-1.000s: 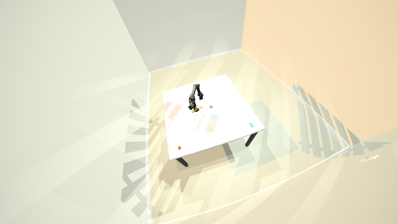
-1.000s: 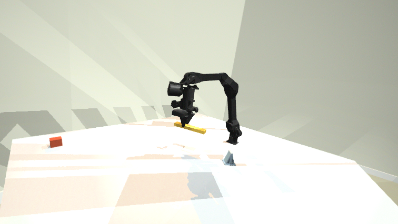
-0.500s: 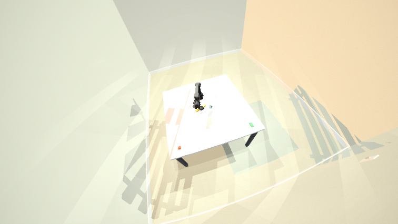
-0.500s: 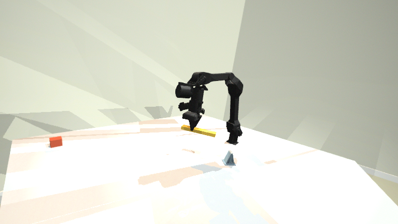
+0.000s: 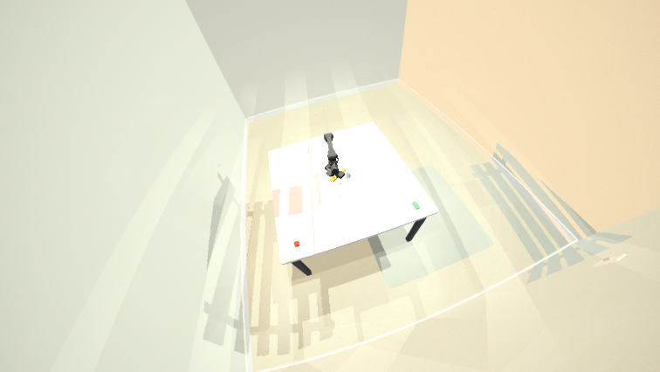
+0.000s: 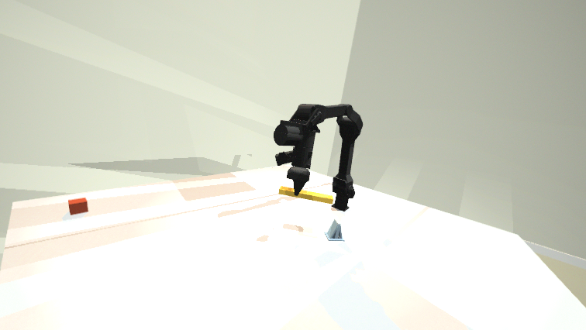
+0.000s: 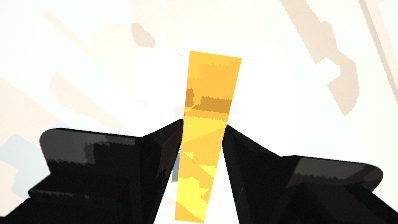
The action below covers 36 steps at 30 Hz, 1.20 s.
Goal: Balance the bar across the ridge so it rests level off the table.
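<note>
My gripper (image 5: 340, 175) (image 6: 298, 192) (image 7: 203, 126) points down and is shut on the yellow bar (image 5: 333, 178) (image 6: 318, 197) (image 7: 209, 90), near the bar's middle. The bar is held up above the table and looks close to level, with a slight slope in the exterior view. The small grey-blue ridge (image 5: 347, 175) (image 6: 333, 232) stands on the table (image 5: 369, 152) (image 6: 205, 278). In the top view it is just right of the gripper; the bar is not on it. In the wrist view I cannot tell the ridge for sure.
A red block (image 5: 296, 243) (image 6: 77, 206) lies near one table corner. A green block (image 5: 415, 204) lies near another corner, seen in the top view. The arm's base (image 5: 328, 136) (image 6: 341, 202) stands toward the back edge. Light and shadow patches cross the table.
</note>
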Each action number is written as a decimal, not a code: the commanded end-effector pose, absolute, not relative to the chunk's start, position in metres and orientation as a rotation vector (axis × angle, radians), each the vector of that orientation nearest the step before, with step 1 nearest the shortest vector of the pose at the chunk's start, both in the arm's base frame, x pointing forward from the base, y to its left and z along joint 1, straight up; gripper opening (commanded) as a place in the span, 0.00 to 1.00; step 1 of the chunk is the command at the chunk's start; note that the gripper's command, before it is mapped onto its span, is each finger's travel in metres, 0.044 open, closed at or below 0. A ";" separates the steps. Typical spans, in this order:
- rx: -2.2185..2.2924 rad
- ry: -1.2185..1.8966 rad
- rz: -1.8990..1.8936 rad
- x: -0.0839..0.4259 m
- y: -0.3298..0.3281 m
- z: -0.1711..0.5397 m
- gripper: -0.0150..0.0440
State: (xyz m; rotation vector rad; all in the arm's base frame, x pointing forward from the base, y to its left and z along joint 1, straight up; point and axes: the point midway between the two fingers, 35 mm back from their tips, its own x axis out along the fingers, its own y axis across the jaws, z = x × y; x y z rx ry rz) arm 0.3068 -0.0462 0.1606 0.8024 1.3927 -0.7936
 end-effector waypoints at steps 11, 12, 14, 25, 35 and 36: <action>0.712 1.429 -0.693 0.292 0.006 0.160 0.25; 0.705 1.432 -0.686 0.291 0.009 0.159 0.25; 0.691 1.437 -0.671 0.288 0.017 0.159 0.25; 0.611 1.464 -0.589 0.272 0.055 0.157 0.25; 0.595 1.469 -0.572 0.270 0.065 0.150 0.25; 0.595 1.469 -0.572 0.270 0.065 0.148 0.25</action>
